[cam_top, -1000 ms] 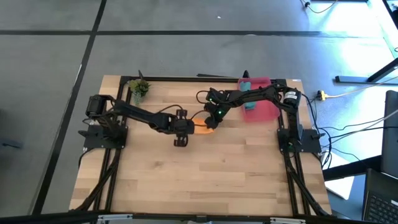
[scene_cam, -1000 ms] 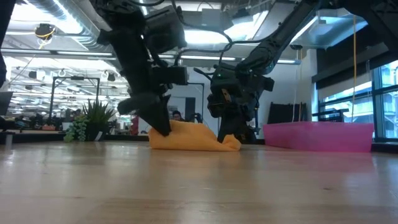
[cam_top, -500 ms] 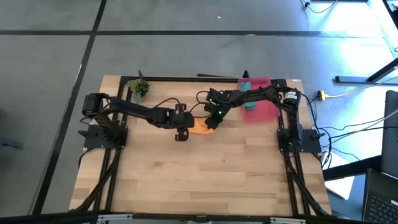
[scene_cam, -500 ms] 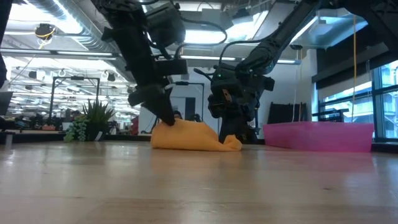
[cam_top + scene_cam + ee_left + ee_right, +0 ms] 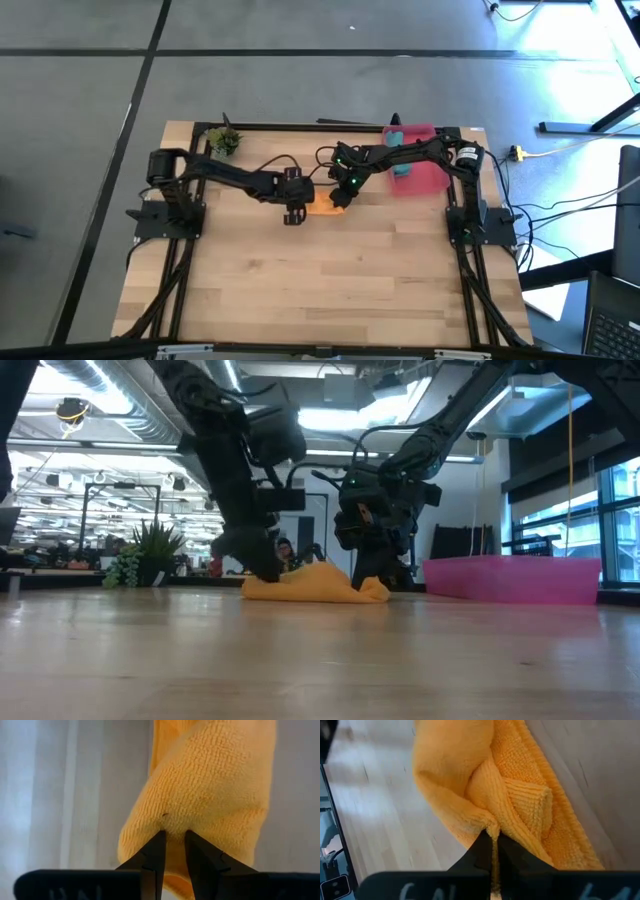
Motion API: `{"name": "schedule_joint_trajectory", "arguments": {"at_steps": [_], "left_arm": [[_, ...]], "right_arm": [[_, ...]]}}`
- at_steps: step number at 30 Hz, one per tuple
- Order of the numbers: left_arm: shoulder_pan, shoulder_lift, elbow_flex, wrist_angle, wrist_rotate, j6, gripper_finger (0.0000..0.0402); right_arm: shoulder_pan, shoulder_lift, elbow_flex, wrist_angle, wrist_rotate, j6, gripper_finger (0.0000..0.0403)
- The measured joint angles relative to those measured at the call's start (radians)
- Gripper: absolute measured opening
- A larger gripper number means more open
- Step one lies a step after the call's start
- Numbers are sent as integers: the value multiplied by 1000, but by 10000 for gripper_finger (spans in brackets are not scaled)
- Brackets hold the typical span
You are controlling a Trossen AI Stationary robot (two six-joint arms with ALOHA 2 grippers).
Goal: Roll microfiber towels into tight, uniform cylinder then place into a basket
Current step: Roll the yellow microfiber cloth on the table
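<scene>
Orange towel bunched mid-counter. Left end effector narrow, tips at its 9 o'clock end; right end effector clamped on its 3 o'clock edge

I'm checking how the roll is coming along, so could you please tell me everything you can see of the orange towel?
The orange towel is a looped microfiber cloth, bunched into a loose, folded lump rather than a tight cylinder. It lies on the wooden table near the middle, clear of the pink basket. The left gripper is at one end; the right gripper is shut on a fold at the other.
</scene>
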Motion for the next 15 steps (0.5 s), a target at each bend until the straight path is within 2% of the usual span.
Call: {"name": "schedule_joint_trajectory", "arguments": {"at_steps": [11, 15], "left_arm": [[33, 62, 5, 19, 47, -1, 57], [33, 63, 4, 14, 56, -1, 51]], "right_arm": [[0, 0, 0, 2, 0, -33, 10], [1, 0, -1, 7, 0, -82, 22]]}}
